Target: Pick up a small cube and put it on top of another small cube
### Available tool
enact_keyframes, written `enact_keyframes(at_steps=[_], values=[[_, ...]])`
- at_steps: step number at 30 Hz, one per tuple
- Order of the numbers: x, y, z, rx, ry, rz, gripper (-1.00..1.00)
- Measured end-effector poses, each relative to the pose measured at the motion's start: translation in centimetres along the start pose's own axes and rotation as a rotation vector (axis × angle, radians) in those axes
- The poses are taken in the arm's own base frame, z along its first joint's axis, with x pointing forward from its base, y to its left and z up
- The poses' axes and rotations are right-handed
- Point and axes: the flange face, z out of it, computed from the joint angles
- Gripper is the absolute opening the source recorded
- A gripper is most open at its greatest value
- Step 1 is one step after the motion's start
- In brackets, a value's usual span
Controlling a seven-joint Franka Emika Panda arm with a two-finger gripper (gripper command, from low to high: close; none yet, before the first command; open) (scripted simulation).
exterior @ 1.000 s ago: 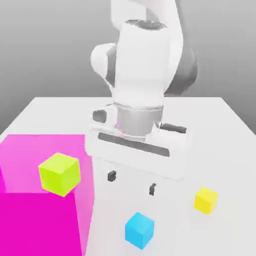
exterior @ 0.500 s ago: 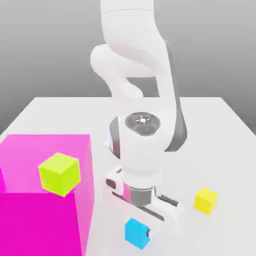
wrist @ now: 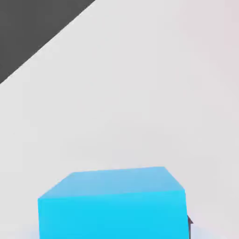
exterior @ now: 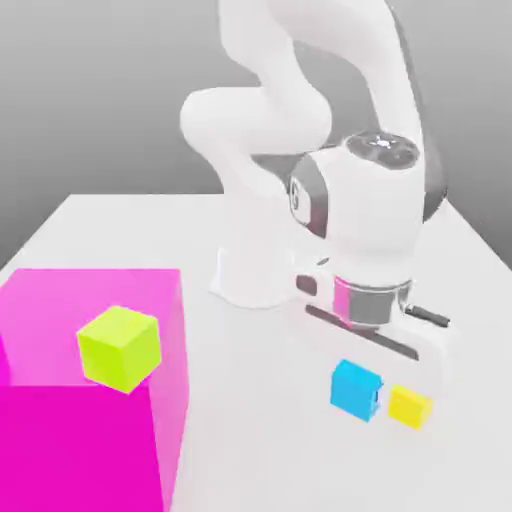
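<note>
The pincer (exterior: 362, 392) is now clenched on the small cube (exterior: 354, 387) and has carried it across the bench (exterior: 250, 440) to just beside the yellow cube (exterior: 410, 406); stacking remains.

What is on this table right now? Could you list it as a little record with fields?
arm: white, bent down over the table
gripper: shut on the cyan cube
cyan cube: held between the fingers, close beside the yellow cube on the exterior view's left, not yet on top of it
yellow cube: smallest cube, on the table under the hand
lime-green cube: larger, on top of the magenta block
magenta block: huge, at the exterior view's left
stacking: not yet done
</note>
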Motion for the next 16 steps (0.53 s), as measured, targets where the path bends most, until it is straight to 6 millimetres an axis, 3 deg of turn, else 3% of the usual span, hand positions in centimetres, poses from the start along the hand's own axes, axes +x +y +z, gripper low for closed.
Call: enact_keyframes(at_steps=[4,7,13,14,16], values=[[-4.8,3.9,-0.9,-0.001,0.010,0.083,-1.00],[-4.9,4.1,0.4,0.003,0.014,0.123,-1.00],[-4.8,4.3,4.9,0.001,0.014,0.127,-1.00],[-4.8,4.3,5.4,0.000,0.014,0.127,1.00],[-4.8,4.3,5.3,0.000,0.014,0.127,1.00]])
